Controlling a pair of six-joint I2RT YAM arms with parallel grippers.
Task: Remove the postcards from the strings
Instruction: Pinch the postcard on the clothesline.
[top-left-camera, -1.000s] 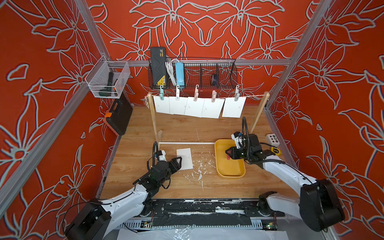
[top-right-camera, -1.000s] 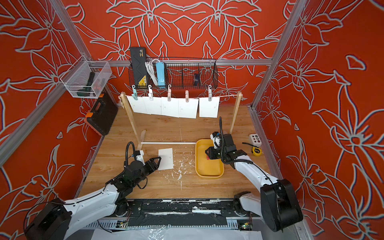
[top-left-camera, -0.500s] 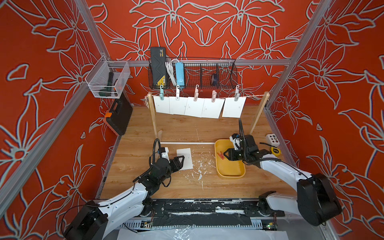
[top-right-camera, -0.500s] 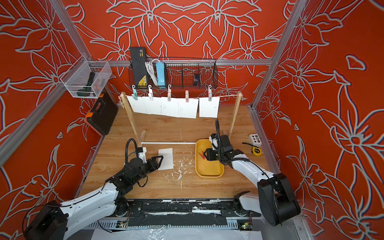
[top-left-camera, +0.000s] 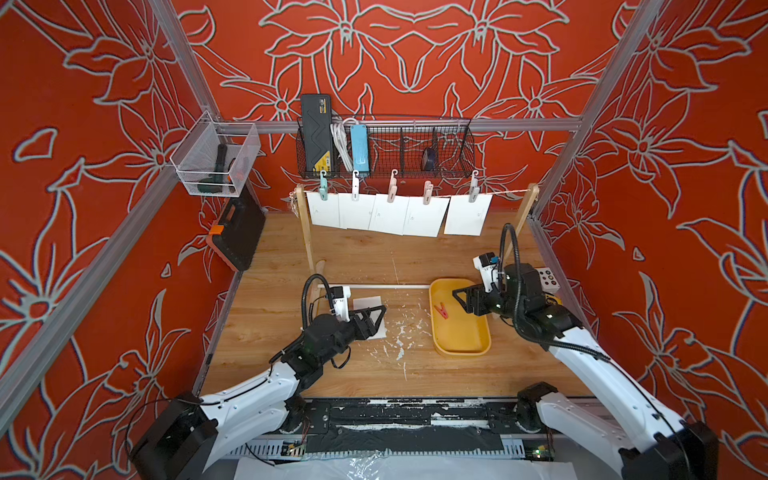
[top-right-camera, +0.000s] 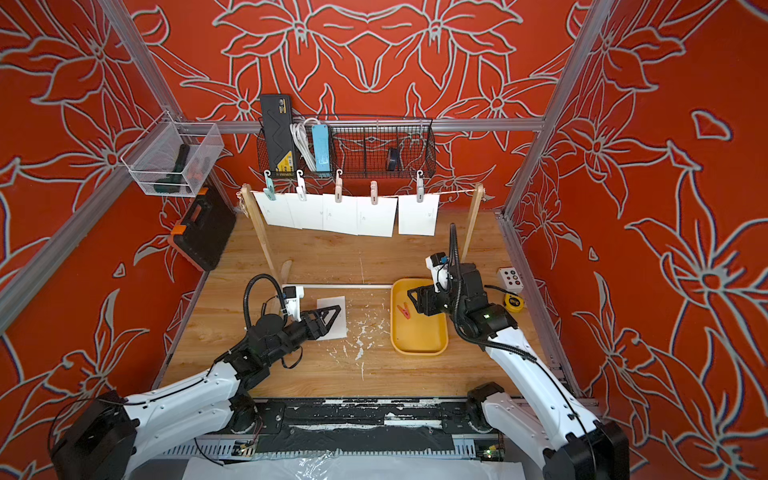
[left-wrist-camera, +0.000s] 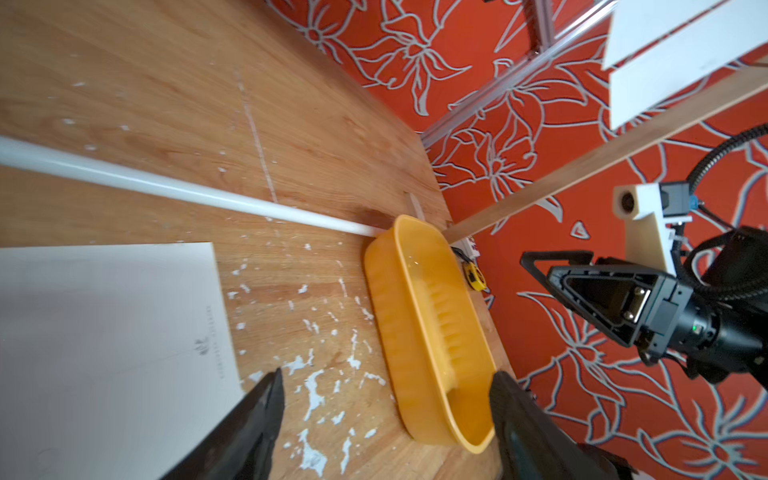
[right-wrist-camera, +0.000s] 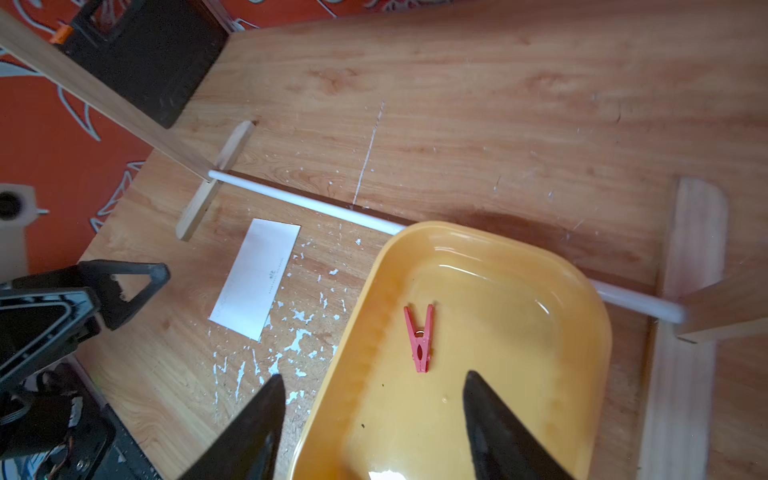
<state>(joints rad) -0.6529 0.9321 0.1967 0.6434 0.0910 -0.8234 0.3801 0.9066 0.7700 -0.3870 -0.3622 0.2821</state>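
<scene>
left gripper (top-left-camera: 375, 318): you have it wide open and empty. It hangs over the near right part of the loose postcard (right-wrist-camera: 259, 276); its fingers are well above the paper.
right gripper (right-wrist-camera: 374, 376): its fingers are spread well apart and hold nothing; you have it over the far end of the yellow tray (top-left-camera: 461, 351).
red peg (right-wrist-camera: 419, 336): it lies flat in the tray's far left part, clear of the right gripper's fingers.
hanging postcards (top-left-camera: 390, 214): you see five on the string (top-left-camera: 505, 192) at the far side, each under one of the pale pegs (top-left-camera: 392, 192). The left four overlap edge on edge, and the fifth hangs apart on the right.
loose postcard: it lies flat on the table (top-left-camera: 374, 257), left of the tray and just near of the white rod (top-left-camera: 386, 286), with a small printed mark facing up and white flecks around it.
string: it runs between the tops of two wooden posts (top-left-camera: 306, 232) — one on the left, one on the right.
right of the tray: a small button box (top-left-camera: 548, 280) and a yellow tape measure (top-right-camera: 512, 302) sit by the right wall.
</scene>
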